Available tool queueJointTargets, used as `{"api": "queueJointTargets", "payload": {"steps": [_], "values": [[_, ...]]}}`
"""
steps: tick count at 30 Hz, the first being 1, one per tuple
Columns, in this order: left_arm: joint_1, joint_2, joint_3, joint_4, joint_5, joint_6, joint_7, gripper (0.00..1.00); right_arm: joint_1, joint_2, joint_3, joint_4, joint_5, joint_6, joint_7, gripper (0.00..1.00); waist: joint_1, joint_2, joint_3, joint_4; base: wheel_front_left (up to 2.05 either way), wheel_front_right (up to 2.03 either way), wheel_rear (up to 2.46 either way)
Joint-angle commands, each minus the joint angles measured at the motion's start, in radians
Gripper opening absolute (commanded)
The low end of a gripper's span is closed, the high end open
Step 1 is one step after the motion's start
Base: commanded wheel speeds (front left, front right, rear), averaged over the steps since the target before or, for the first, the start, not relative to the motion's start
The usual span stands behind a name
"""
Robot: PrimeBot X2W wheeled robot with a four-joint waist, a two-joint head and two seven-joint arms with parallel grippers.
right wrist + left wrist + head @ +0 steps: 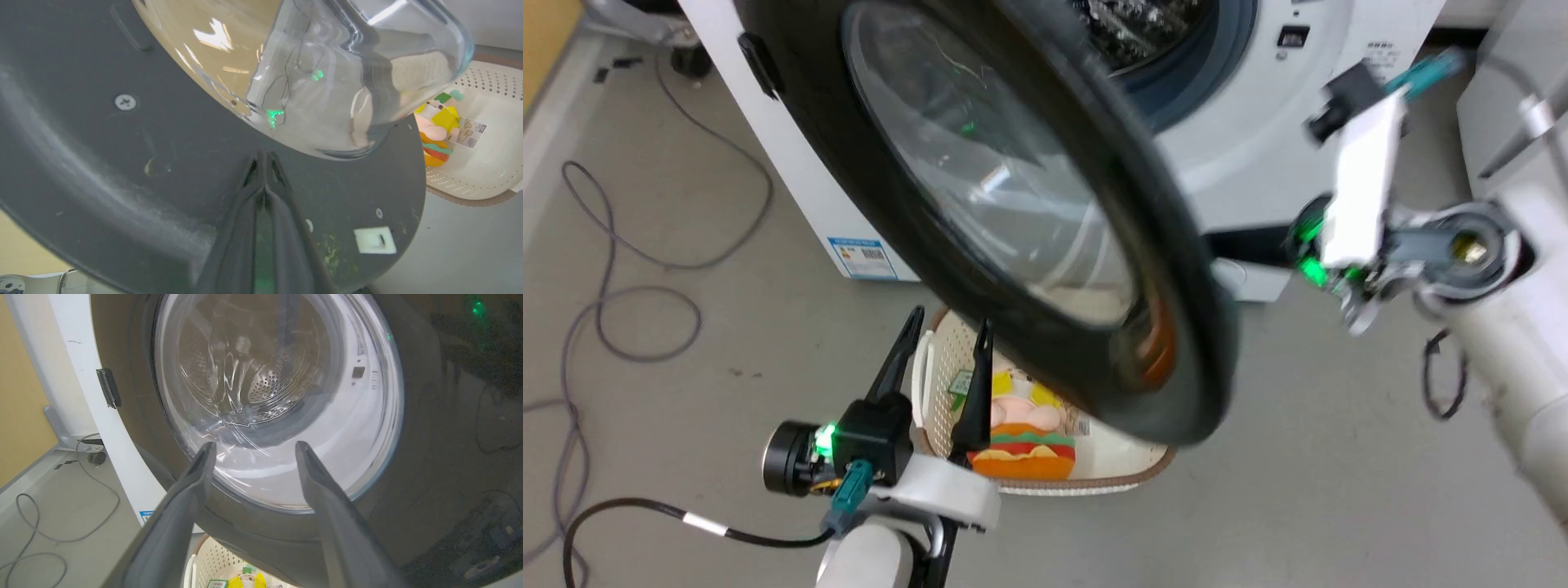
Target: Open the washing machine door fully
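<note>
Basket partly behind washing machine door

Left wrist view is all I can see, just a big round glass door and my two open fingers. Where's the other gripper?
Observer: The right gripper is shut, its tips up against the dark inner side of the washing machine door, just under the glass bowl.
Operator: Is the door open?
Observer: Yes. In the head view it stands out at an angle from the white machine, with the steel drum showing behind it.
Operator: What's the yellow thing below?
Observer: A burger-shaped plush toy lying in a white basket.
</note>
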Motion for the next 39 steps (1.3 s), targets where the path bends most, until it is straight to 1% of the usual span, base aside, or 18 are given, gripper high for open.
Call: {"api": "queueJointTargets", "payload": {"steps": [1,9,15,18,23,24,26,28,29,34,37,39], "values": [[0.025,0.002,0.012,0.005,0.011,-0.009,-0.005,1.0,0.048,0.024,0.012,-0.031,0.014,0.001,-0.004,0.0,0.0001,0.0,-0.025,0.007,0.0,0.0,0.0],[0.07,0.002,0.042,0.015,0.03,-0.028,-0.005,1.0,0.163,0.066,0.04,-0.114,0.05,0.001,-0.022,0.0,0.0001,0.0,-0.057,0.019,0.0,0.0,0.0],[0.08,0.002,0.052,0.017,0.037,-0.034,-0.005,1.0,0.211,0.088,0.037,-0.147,0.063,0.001,-0.065,0.0,0.0001,0.0,-0.061,0.019,0.0,0.0,0.0],[0.086,0.002,0.058,0.017,0.038,-0.036,-0.005,1.0,0.269,0.109,-0.013,-0.179,0.054,0.001,-0.195,0.0,0.0001,0.0,-0.067,0.015,0.0,0.0,0.0],[0.091,0.002,0.061,0.017,0.027,-0.034,-0.005,1.0,0.387,0.127,-0.132,-0.212,0.001,0.001,-0.49,0.0,0.0001,0.0,-0.081,0.005,0.0,0.0,0.0],[0.094,0.002,0.062,0.018,0.026,-0.033,-0.005,1.0,0.416,0.13,-0.157,-0.215,-0.008,0.001,-0.548,0.16,0.0001,0.0,-0.086,0.002,0.0,0.0,0.0],[0.101,0.002,0.068,0.018,0.026,-0.033,-0.005,1.0,0.471,0.139,-0.204,-0.219,-0.016,0.001,-0.649,1.0,0.0001,0.0,-0.094,-0.008,0.0,0.0,0.0],[0.109,0.002,0.073,0.021,0.026,-0.036,-0.005,1.0,0.526,0.143,-0.249,-0.22,-0.032,0.001,-0.754,1.0,0.0001,0.0,-0.104,-0.016,0.0,0.0,0.0],[0.109,0.002,0.073,0.021,0.026,-0.036,-0.005,1.0,0.526,0.143,-0.249,-0.22,-0.032,0.001,-0.754,1.0,0.0001,0.0,-0.104,-0.016,0.0,0.0,0.0],[0.121,0.002,0.08,0.03,0.025,-0.042,-0.005,1.0,0.654,0.139,-0.343,-0.219,-0.085,0.001,-0.984,1.0,0.0001,0.0,-0.122,-0.027,0.0,0.0,0.0],[0.128,0.002,0.086,0.035,0.025,-0.046,-0.005,1.0,0.708,0.112,-0.359,-0.188,-0.202,0.001,-1.13,1.0,0.0001,0.0,-0.132,-0.034,0.0,0.0,0.0],[0.131,0.002,0.088,0.04,0.025,-0.049,-0.005,1.0,0.733,0.101,-0.384,-0.166,-0.294,0.001,-1.176,1.0,0.0001,0.0,-0.139,-0.037,0.0,0.0,0.0]]}}
